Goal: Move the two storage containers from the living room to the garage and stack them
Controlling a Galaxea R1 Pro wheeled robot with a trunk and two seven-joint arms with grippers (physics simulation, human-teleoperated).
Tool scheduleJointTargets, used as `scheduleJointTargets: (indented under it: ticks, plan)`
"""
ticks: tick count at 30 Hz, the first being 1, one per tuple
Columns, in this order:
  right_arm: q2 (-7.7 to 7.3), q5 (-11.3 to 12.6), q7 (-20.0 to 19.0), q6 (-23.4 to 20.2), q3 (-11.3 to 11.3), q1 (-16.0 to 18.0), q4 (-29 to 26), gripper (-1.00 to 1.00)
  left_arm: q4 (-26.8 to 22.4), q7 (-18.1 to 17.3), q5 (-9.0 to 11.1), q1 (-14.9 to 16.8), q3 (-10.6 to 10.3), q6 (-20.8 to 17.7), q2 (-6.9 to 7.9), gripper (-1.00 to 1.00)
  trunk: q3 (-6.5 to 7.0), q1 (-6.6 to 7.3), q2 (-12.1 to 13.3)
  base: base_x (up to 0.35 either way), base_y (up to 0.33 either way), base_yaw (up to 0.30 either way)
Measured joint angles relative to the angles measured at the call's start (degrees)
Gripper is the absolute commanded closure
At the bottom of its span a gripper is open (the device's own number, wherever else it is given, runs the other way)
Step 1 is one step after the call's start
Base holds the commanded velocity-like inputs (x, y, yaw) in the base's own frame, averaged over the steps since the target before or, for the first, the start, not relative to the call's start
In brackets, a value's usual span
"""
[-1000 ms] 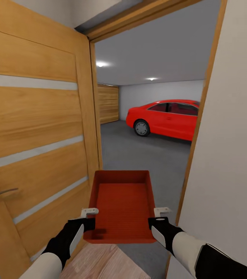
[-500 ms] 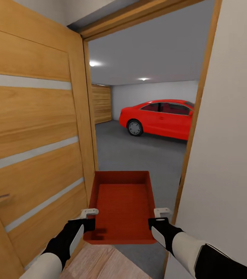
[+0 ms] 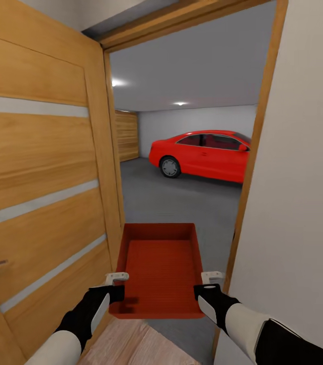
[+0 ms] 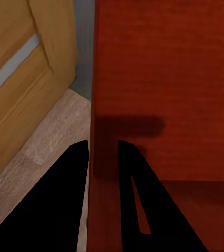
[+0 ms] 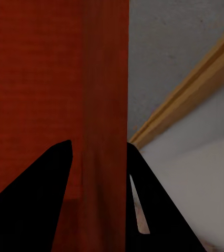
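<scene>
Both forearms wear cream-white shells that narrow into black wrists. The left gripper (image 3: 117,278) and right gripper (image 3: 212,277) carry pale grey fingers, black in the wrist views.

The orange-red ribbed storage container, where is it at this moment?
In the head view the orange-red ribbed storage container is low at centre, held between the left gripper and the right gripper, in the doorway beside the open wooden door.

A: From where does the head camera look?

B: From high up, forward and down through the doorway, the container (image 3: 160,268) at 6 o'clock, the red car (image 3: 202,154) far at 12 o'clock.

A: And the wrist cameras?

B: Each looks along its jaws, very near one side wall of the container. All three views share it.
</scene>
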State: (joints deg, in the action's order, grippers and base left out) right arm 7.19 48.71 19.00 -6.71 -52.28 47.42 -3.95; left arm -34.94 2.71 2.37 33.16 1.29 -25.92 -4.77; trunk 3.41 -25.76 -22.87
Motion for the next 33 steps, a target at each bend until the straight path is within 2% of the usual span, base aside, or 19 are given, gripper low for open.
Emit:
scheduleJointTargets:
  ticks: [5,17,23,33]
  plan:
    - [0.17,0.0,-0.1,0.0,0.0,0.0,0.4,1.0,0.2,0.0,0.1,0.0,0.0,0.0,0.04,1.0,0.0,0.0,0.0,0.0,0.04,-0.217]
    - [-0.11,0.9,-0.5,0.0,-0.6,-0.1,0.5,1.0,0.5,0.2,1.0,0.0,-0.8,-0.1,0.05,1.0,0.01,0.0,0.0,0.0,0.297,-0.035]
    - [-0.09,0.9,-0.5,0.0,-0.7,-0.1,0.5,1.0,0.5,0.2,1.0,0.0,-0.8,0.0,0.07,1.0,0.1,0.0,0.0,0.0,0.194,-0.243]
    - [-0.01,0.5,-0.4,0.0,-0.4,0.0,0.5,1.0,0.4,0.1,1.1,0.0,-0.9,0.0,0.16,1.0,0.31,0.0,0.0,0.0,0.024,-0.273]
